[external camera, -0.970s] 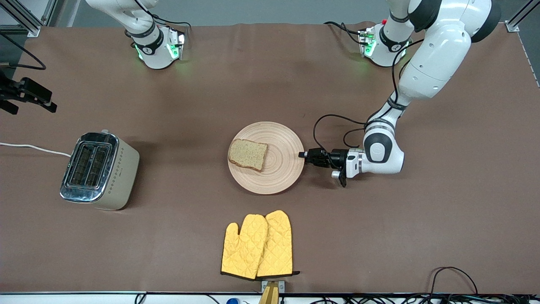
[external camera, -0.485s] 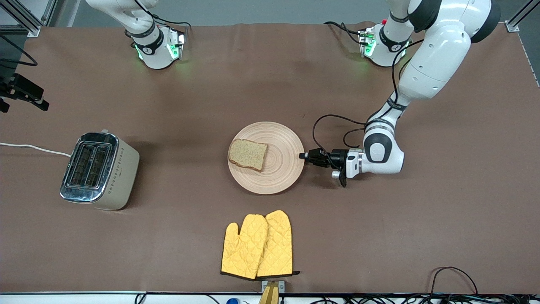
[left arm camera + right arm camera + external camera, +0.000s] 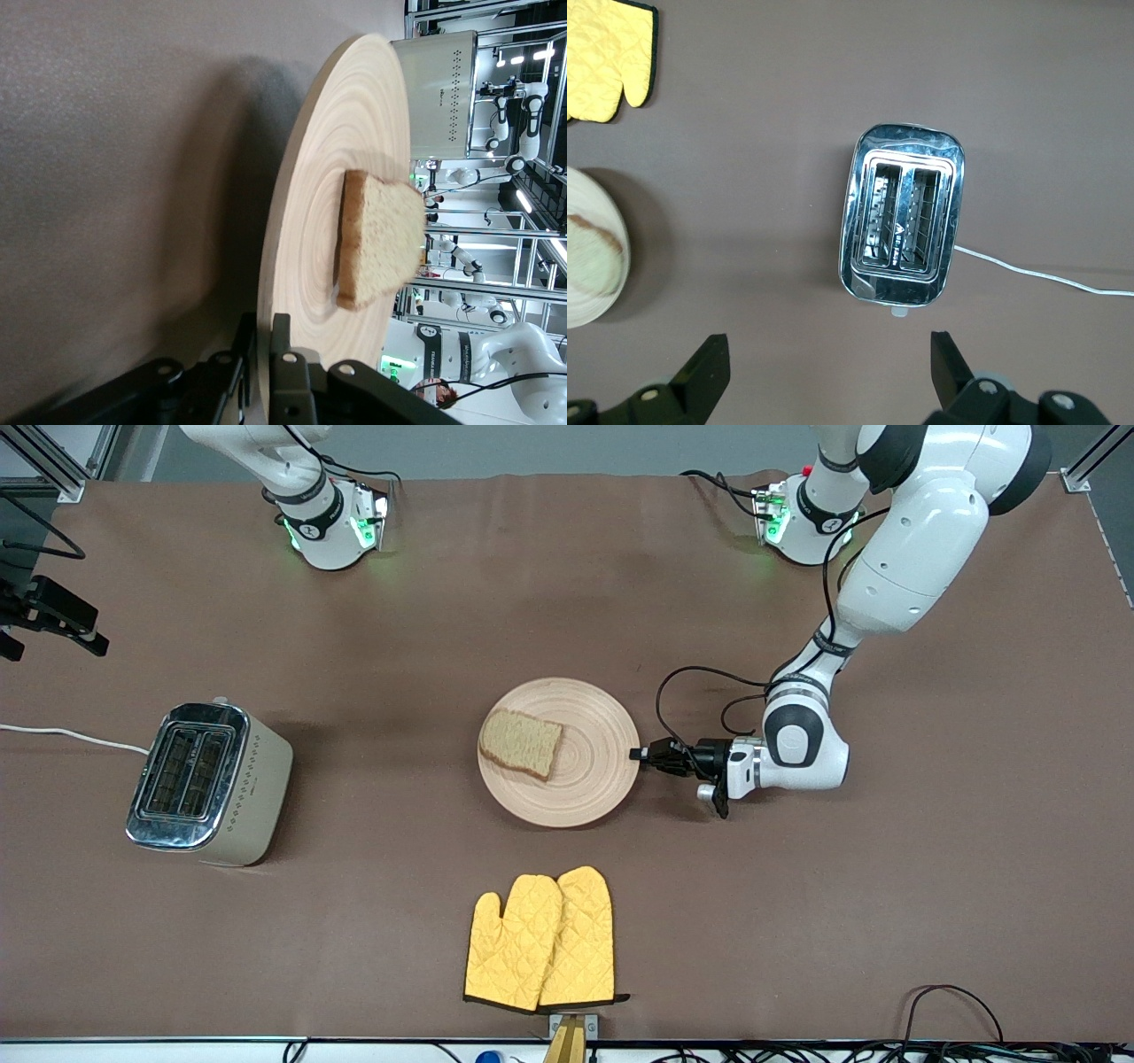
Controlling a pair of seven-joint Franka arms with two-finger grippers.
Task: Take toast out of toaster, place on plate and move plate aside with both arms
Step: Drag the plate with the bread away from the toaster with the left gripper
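Observation:
The round pale wooden plate is at the table's middle, with the toast lying on it toward the right arm's end. My left gripper is shut on the plate's rim at the side toward the left arm's end and holds the plate slightly off the table, with a shadow under it. The left wrist view shows the plate edge-on between my fingers, with the toast on it. My right gripper is open and empty, up in the air over the right arm's end of the table; its wrist view looks down beside the toaster.
A cream and chrome toaster with empty slots stands toward the right arm's end, its white cord running off the table. Two yellow oven mitts lie nearer to the front camera than the plate. Cables lie along the front edge.
The left gripper has raised the plate a little off the table, toast still on it. The right gripper has shifted slightly at the table's end.

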